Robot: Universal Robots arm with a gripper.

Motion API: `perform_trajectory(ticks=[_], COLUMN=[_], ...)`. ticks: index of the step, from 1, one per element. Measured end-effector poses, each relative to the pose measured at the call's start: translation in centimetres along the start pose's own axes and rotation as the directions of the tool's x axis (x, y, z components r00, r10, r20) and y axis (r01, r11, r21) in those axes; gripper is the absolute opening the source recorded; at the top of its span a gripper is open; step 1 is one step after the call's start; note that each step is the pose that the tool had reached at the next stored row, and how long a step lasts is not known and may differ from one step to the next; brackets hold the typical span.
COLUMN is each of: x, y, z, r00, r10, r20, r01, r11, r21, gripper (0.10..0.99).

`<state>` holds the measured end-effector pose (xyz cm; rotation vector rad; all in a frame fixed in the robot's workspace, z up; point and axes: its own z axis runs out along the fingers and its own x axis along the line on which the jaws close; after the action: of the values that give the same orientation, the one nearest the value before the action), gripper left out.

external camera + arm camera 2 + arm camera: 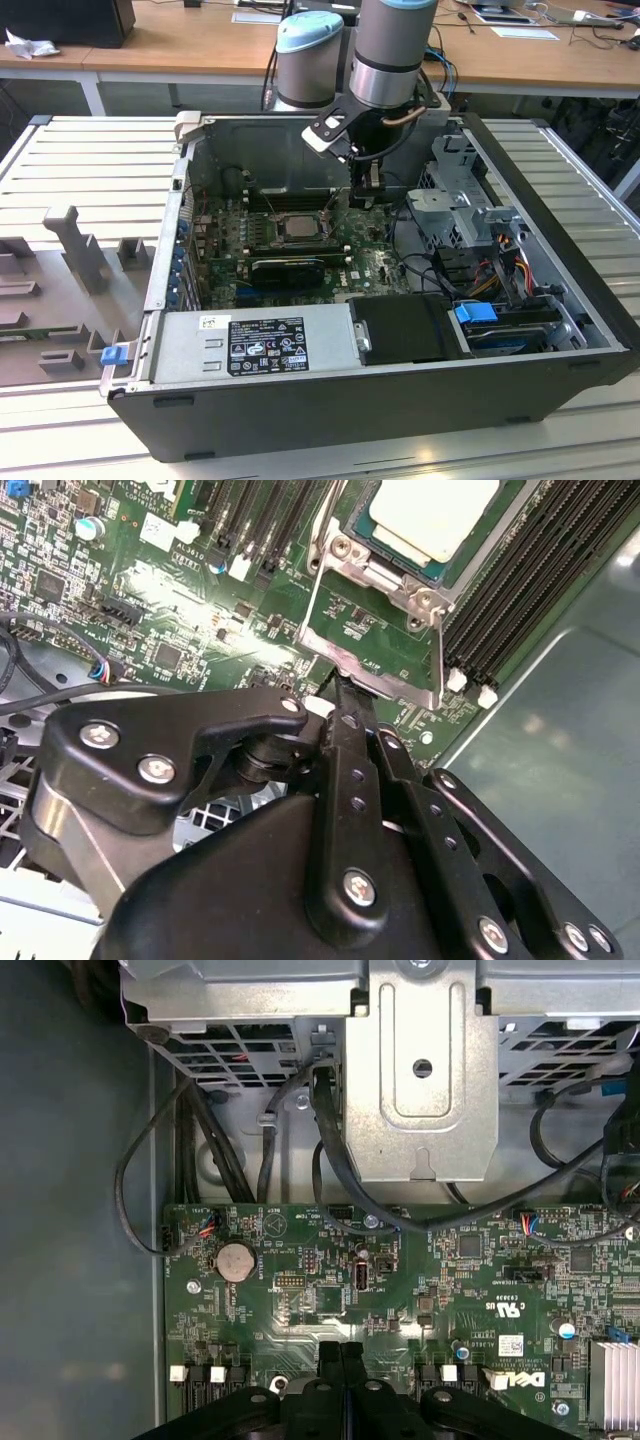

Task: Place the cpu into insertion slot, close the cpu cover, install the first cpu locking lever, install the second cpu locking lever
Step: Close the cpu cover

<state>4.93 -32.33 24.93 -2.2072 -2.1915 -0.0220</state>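
One open computer case (330, 400) lies on one slatted metal table (90, 150). One arm reaches into it and carries me, the one gripper (362, 195). The case holds one green circuit board (365, 265). It also holds one long black card (290, 266), one grey power supply (255, 345) and one metal drive cage (455, 205). By the clock face of the exterior view, the power supply sits at 7 o'clock in the case and the drive cage at 2 o'clock. One cpu (297, 226) lies near the centre, silver side up and flat in its socket. The black card is just at 6 o'clock of it, and I hang at 2 o'clock of it, near but apart. In the second wrist view the cpu (435, 515) is uncovered. The one cpu cover (395, 687) is swung open off the socket, and green board shows through its window. My fingers (343, 695) are clenched together and their tips meet the cover's far edge. No metal is pinched between them. Two banks of black memory slots (520, 590) flank the socket. In the first wrist view my fingers (342, 1355) show one thin seam between them. That view also shows the board (400, 1290) with one coin battery (236, 1259) on it, and black cables running from the drive cage (420, 1070) down to the board. Outside the case, at 9 o'clock, one grey moulded tray (60, 280) lies on the table. One blue clip (113, 354) sits at the case's 8 o'clock corner.
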Motion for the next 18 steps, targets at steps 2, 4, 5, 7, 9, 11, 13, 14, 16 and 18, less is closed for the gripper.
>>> perform_trajectory(ticks=[2,4,5,7,9,11,13,14,16,18], x=[0.0,0.0,0.0,0.0,0.0,0.0,0.0,0.0,0.0,0.0], y=[-0.03,-0.04,-0.14,-0.22,-0.26,-0.33,-0.37,-0.39,-0.43,-0.48], z=[0.0,0.0,0.0,0.0,0.0,0.0,0.01,0.0,0.01,0.01], r00=[1.0,1.0,1.0,1.0,1.0,1.0,1.0,1.0,1.0,1.0], r10=[0.0,0.0,0.0,0.0,0.0,0.0,0.0,0.0,0.0,0.0], r20=[0.0,0.0,0.0,0.0,0.0,0.0,0.0,0.0001,0.0,0.0], r01=[0.0,0.0,0.0,0.0,0.0,0.0,0.0,0.0,0.0,0.0], r11=[1.0,1.0,1.0,1.0,1.0,1.0,1.0,1.0,1.0,1.0], r21=[0.0,0.0,0.0,0.0,0.0,0.0,0.0,0.0,0.0,0.0], gripper=[0.106,0.106,0.106,0.106,0.106,0.106,0.106,0.106,0.106,0.106])
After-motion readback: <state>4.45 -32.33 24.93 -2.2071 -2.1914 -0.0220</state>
